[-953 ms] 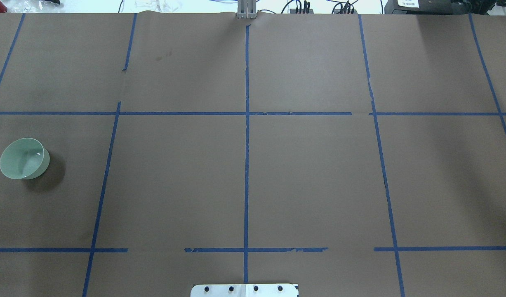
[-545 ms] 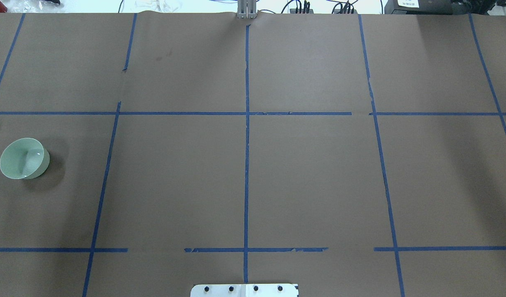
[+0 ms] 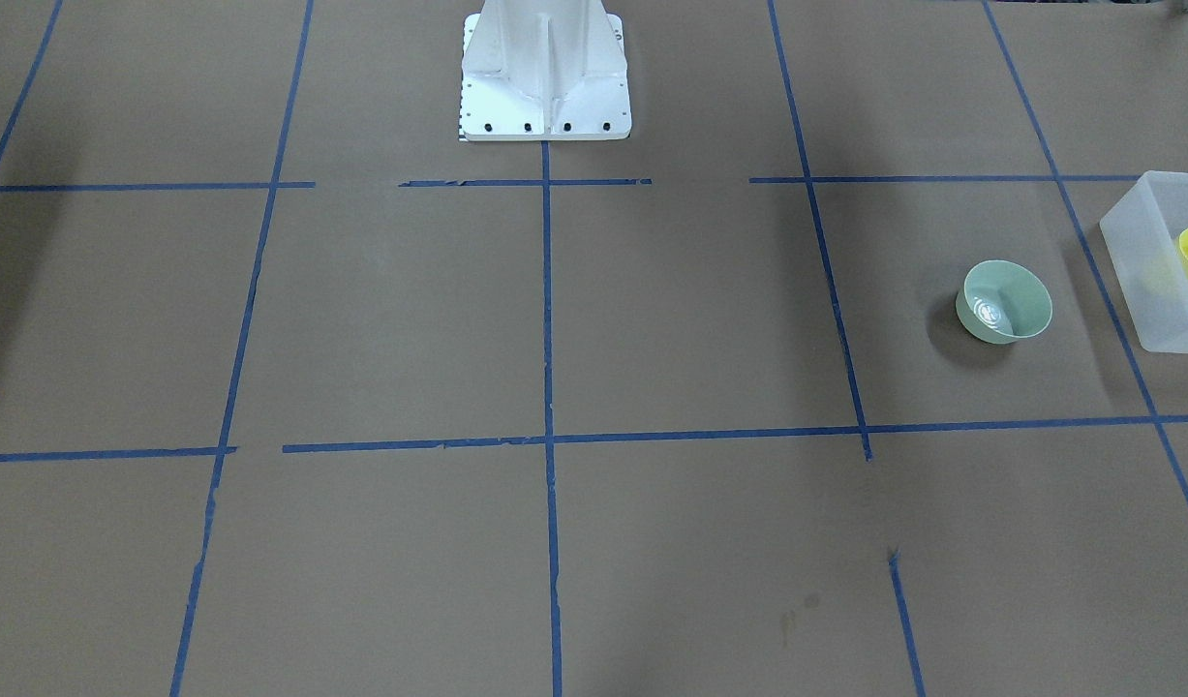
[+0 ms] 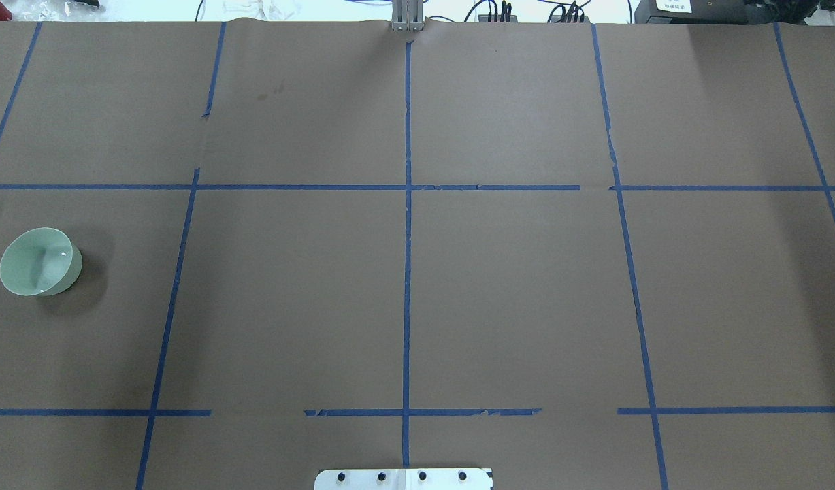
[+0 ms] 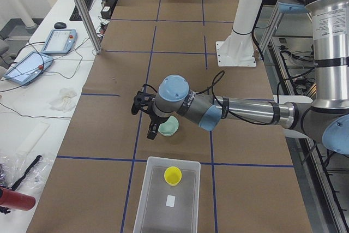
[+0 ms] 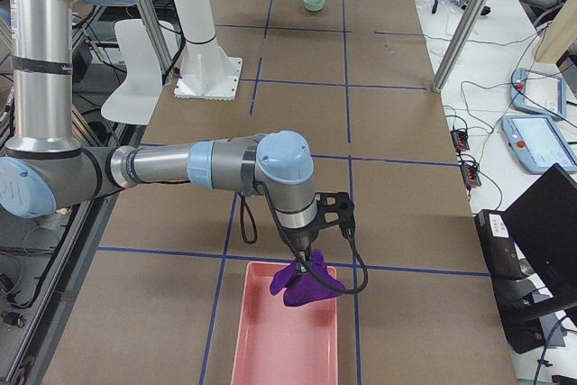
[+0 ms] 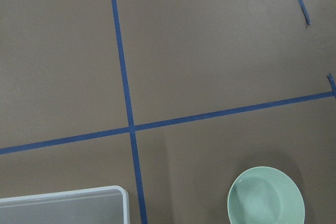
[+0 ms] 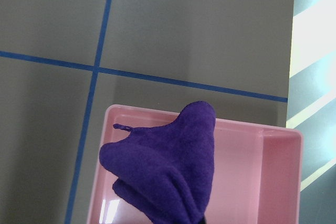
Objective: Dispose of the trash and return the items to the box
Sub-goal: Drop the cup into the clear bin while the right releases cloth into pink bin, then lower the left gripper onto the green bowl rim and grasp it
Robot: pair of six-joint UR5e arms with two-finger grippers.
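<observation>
The pale green bowl [image 4: 39, 262] stands upright on the table [image 4: 417, 306], at the 9 o'clock edge in the overhead view. It is just beside the white box [image 5: 155, 205] but does not touch it. The yellow cup [image 5: 173, 175] already stands inside the box. The left gripper [image 5: 152, 130] hangs above the table near the bowl. In its wrist view the bowl sits toward 5 o'clock, so I judge the gripper is not centred over it yet. It is wide open, and it seems to hold nothing. For a good grasp I would put one finger inside the rim and one outside, because the glossy wall may slip, and then lift the bowl well clear of the box wall. The right gripper [image 6: 303, 254] is above the pink tray [image 6: 261, 349] with the purple cloth [image 6: 306, 284] directly under it. It grips the cloth.
</observation>
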